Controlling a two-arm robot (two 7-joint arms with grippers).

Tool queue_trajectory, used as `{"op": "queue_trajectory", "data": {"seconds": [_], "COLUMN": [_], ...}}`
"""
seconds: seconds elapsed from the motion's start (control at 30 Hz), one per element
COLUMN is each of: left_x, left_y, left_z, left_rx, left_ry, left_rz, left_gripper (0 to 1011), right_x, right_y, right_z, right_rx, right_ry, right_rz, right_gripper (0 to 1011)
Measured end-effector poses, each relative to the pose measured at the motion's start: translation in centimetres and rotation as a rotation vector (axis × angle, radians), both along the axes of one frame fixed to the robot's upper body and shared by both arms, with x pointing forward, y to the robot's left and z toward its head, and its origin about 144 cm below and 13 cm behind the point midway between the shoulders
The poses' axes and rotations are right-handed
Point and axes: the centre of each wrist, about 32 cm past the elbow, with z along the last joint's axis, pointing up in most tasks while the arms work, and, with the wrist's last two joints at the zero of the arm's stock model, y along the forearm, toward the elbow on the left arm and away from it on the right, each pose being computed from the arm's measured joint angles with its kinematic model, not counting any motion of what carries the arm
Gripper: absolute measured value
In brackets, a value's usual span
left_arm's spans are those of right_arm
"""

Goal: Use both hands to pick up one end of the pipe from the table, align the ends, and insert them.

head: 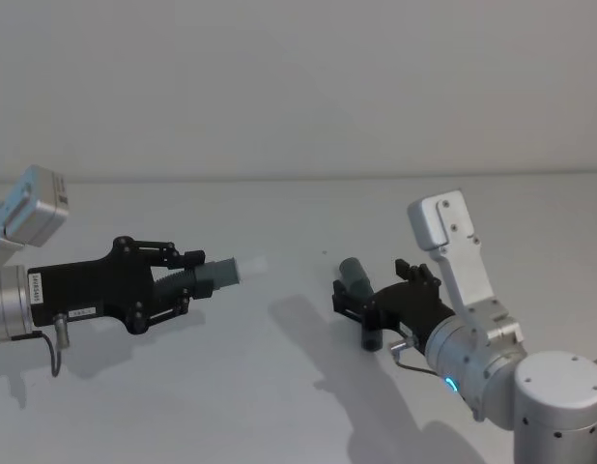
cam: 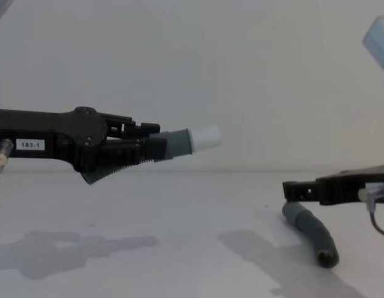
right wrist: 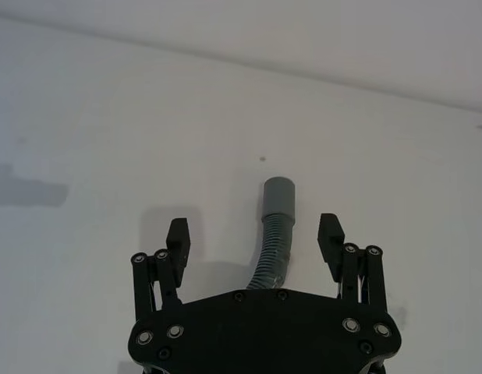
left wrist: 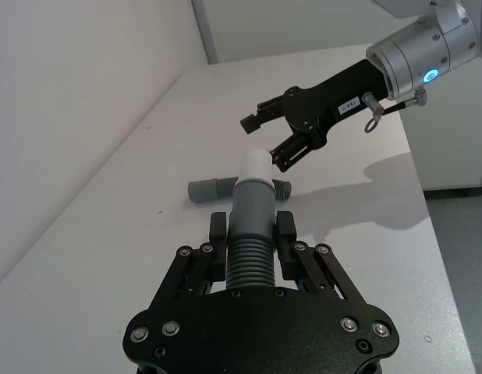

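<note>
Here, I see a plain white surface [head: 279,396] spreading wide below both arms. My left gripper [head: 199,275] hangs above its left side, fingers clenched on the ribbed part of one grey pipe piece [cam: 173,144], whose white tip [cam: 205,137] points right. My right gripper [right wrist: 254,233] sits low, right of the middle, fingers spread either side of the other pipe piece [right wrist: 275,238], which lies on the surface, untouched.
</note>
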Motion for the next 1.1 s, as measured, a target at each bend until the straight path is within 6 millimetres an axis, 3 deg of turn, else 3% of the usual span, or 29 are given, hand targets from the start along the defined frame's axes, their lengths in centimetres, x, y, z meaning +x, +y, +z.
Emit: {"op": "queue_trajectory", "data": {"seconds": [1.1], "left_x": [0.0], "left_y": [0.0], "left_z": [0.0], "left_rx": [0.0], "left_ry": [0.0], "left_rz": [0.0], "left_gripper": [341], "right_x": [2.7], "right_y": [-0.9], "right_z": [-2.0], "right_rx": [-0.029], "right_ry": [0.082], "right_rz": [0.022], "right_gripper": [1000]}}
